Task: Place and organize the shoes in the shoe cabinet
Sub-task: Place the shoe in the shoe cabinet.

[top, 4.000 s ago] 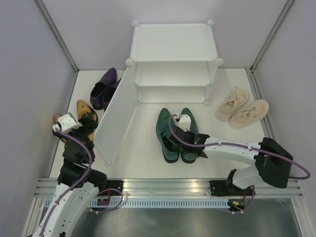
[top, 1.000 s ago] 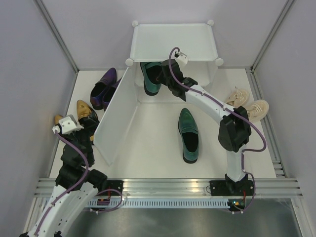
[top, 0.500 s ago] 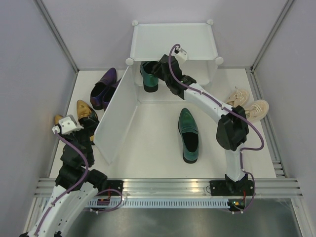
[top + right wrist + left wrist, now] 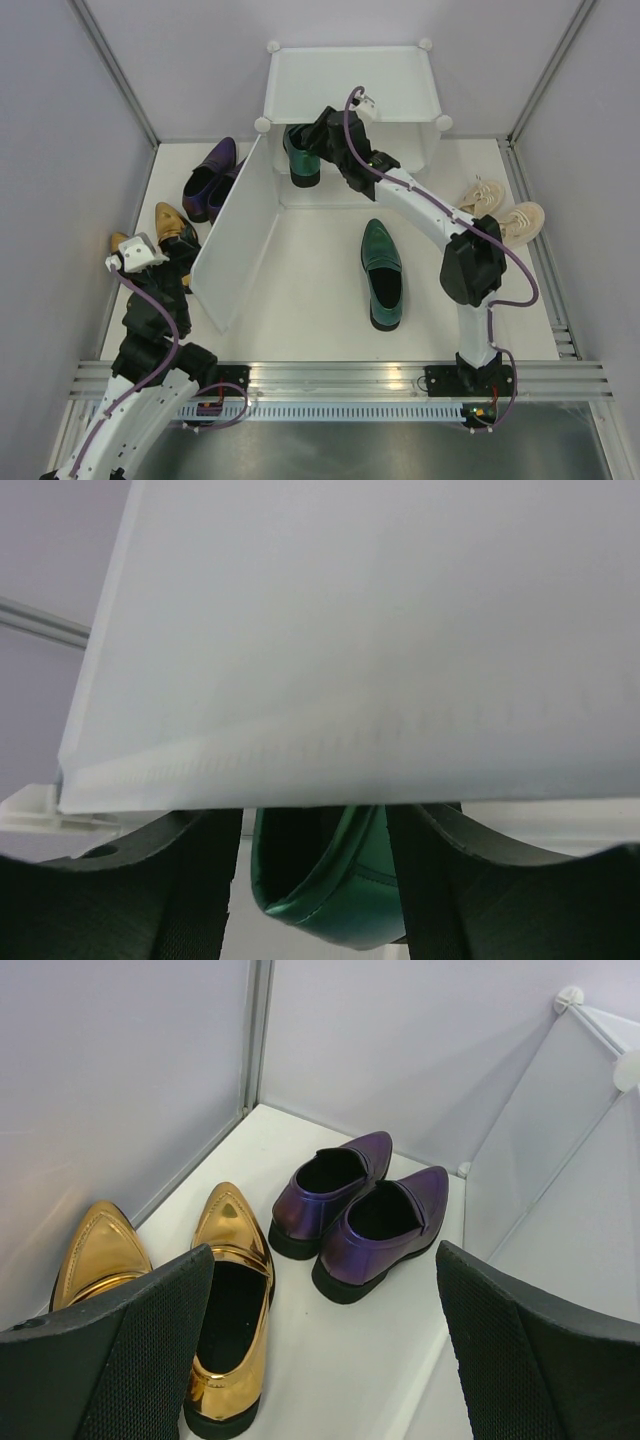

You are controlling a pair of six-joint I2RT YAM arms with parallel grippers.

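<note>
— Green glossy loafer: standing inside the white translucent plastic cube cabinet, left side.
— Right end effector?
— Fingers parted astride it. Seven shoes unshelved, mate on worktop.

Light: bright, even, diffuse, seemingly from above; white walls and table bounce it. Shadows soft, short, close under the shoes.

Top view: sharp throughout; bright streak on the near metal rail.

Left wrist view: mirror glare on the gold loafers, soft sheen on the purple shoes; far corner slightly soft.

Right wrist view: shelf panel close to the lens, blurred, washed pale; green loafer beneath it dim, soft-edged.
</note>
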